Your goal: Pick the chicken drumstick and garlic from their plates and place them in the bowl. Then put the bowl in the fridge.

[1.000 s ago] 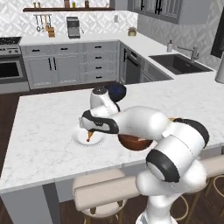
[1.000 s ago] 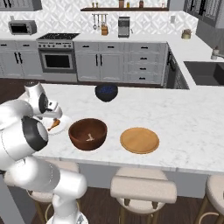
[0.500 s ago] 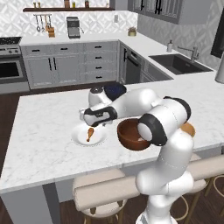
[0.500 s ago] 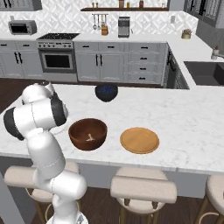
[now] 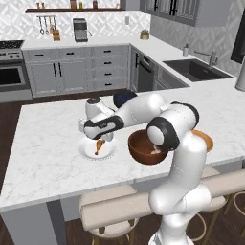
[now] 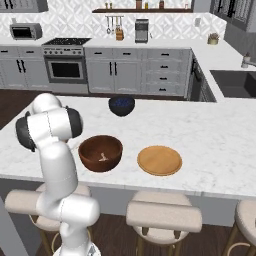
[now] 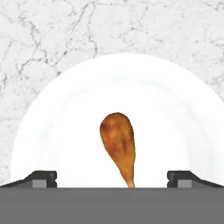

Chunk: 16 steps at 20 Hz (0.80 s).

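The gripper (image 5: pixel 99 142) hangs over the white plate (image 5: pixel 107 152) on the marble counter (image 5: pixel 48 143), with the arm folded low across the island in the left base view. In the hand view the two dark fingertips (image 7: pixel 40 178) stand wide apart, one at each lower corner, so the pincer (image 7: pixel 112 179) is spread, and it does not hold anything. The chicken drumstick (image 7: pixel 119 144) lies on the white plate (image 7: pixel 175 127) between the two tips, with its round end away from the hand and its thin bone end pointing toward the hand. I cannot tell from the pictures if the tips touch the plate or stay a little above it. In the left base view the drumstick (image 5: pixel 99 146) shows as a small orange-brown piece just under the hand, on the plate. The brown wooden bowl (image 5: pixel 143 149) stands just beside the white plate on the counter, partly behind the elbow of the arm. In the right base view a small pale thing lies on the bottom of this bowl (image 6: pixel 100 152); it looks like the garlic (image 6: pixel 103 157), but it is too small to be sure. The tan wooden plate (image 6: pixel 159 160) lies close beside the bowl, on the side away from the arm, and the two do not touch. The small dark blue bowl (image 6: pixel 121 105) stands farther back on the counter (image 6: pixel 215 135), near its far edge, well apart from the brown bowl.
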{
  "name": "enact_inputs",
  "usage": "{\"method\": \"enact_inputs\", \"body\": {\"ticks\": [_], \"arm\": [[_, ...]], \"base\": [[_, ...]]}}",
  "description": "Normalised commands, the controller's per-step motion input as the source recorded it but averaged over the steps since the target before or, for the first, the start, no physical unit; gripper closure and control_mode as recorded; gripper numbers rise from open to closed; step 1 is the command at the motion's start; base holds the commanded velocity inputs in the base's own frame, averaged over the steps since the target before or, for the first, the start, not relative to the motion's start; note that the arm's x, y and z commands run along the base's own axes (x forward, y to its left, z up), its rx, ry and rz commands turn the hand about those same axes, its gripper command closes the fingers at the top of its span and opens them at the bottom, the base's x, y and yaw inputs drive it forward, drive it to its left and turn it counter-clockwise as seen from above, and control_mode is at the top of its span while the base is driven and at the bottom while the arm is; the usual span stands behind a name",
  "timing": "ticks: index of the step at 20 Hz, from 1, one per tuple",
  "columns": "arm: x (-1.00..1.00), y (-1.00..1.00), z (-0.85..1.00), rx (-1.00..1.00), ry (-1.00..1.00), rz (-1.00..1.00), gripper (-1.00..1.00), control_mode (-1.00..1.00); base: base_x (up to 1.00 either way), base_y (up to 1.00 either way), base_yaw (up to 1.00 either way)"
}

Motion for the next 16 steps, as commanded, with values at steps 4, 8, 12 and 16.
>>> {"method": "enact_inputs", "body": {"ticks": [4, 8, 12, 16], "arm": [[0.0, -0.01, -0.14, 0.01, 0.09, -0.04, -1.0, -1.0], [0.01, -0.1, -0.18, 0.0, 0.04, 0.0, -1.0, -1.0], [0.0, -0.18, -0.17, 0.0, 0.0, 0.0, -1.0, -1.0], [0.06, -0.16, -0.23, 0.0, 0.0, 0.0, -1.0, -1.0]], "base": [[0.0, 0.0, 0.0], [0.0, 0.0, 0.0], [0.0, 0.0, 0.0], [0.0, 0.0, 0.0]]}}
